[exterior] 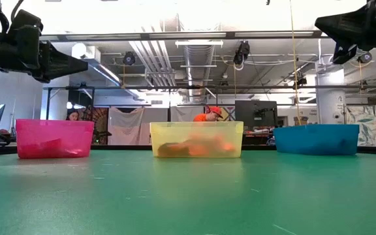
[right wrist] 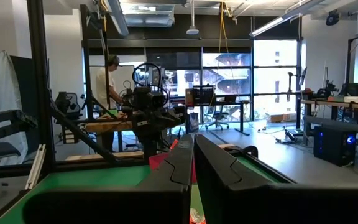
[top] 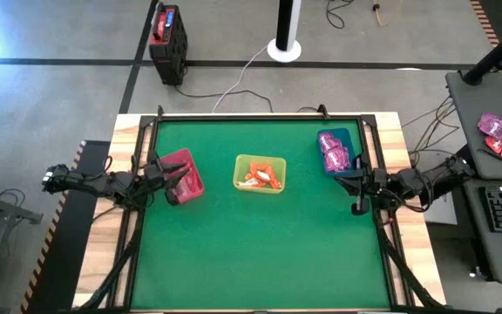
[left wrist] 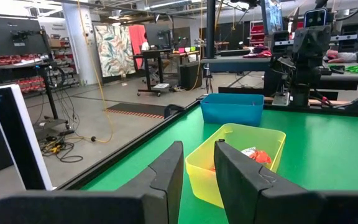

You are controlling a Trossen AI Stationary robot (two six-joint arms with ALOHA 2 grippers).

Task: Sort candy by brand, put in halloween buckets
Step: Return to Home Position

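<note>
Three bins stand in a row on the green mat: a crimson bin (top: 184, 173) (exterior: 54, 138) with reddish-pink candy, a yellow bin (top: 260, 173) (left wrist: 238, 158) with orange-and-white candy (top: 260, 179), and a blue bin (top: 335, 150) (left wrist: 232, 107) with magenta candy (top: 335, 157). My left gripper (top: 174, 192) (left wrist: 199, 171) hovers nearly shut over the crimson bin's near side, holding nothing and pointing toward the yellow bin. My right gripper (top: 357, 205) (right wrist: 193, 165) is shut and empty, near the table's right edge, on the near side of the blue bin. Both are raised above the mat in the low view.
The green mat (top: 260, 253) stretches bare on the near side of the bins. A black frame rail (top: 260, 114) edges the table. More pink candy (top: 495, 126) lies on a side desk off the table's right. A black box with a red top (top: 167, 35) stands on the floor beyond.
</note>
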